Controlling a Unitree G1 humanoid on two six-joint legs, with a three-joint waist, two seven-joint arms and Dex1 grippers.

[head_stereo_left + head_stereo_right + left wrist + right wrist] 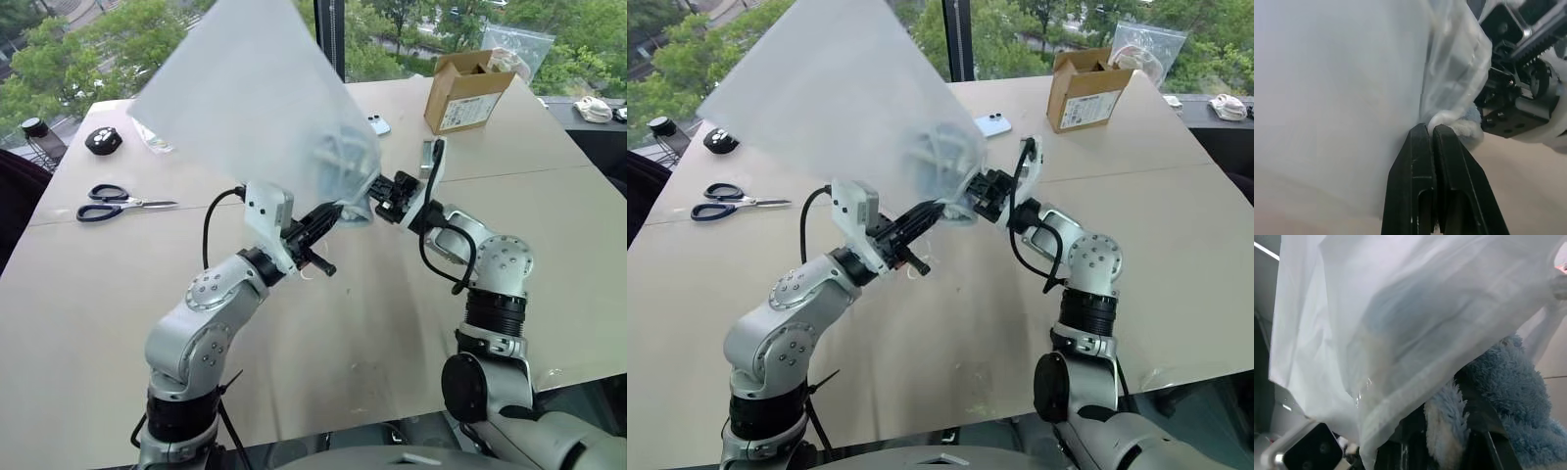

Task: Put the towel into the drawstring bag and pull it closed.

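Note:
The drawstring bag (250, 98) is lifted above the table, a wide translucent white sheet with its gathered mouth pointing down between my two hands. My left gripper (1429, 128) is shut on the fabric at the bag's mouth, and in the left eye view the left gripper (336, 212) reaches up to it from the left. The light blue fluffy towel (1508, 382) sits at the mouth, partly under the bag's fabric. My right gripper (1445, 435) is shut on the towel's pale stitched edge. From the right, the right gripper (380, 201) meets the mouth close to the left one.
On the tan table (323, 323) lie black-handled scissors (122, 204) and a black round object (102, 140) at the left. A phone (378, 124), an open cardboard box (465, 88) and a clear plastic bag (514, 49) stand at the back right.

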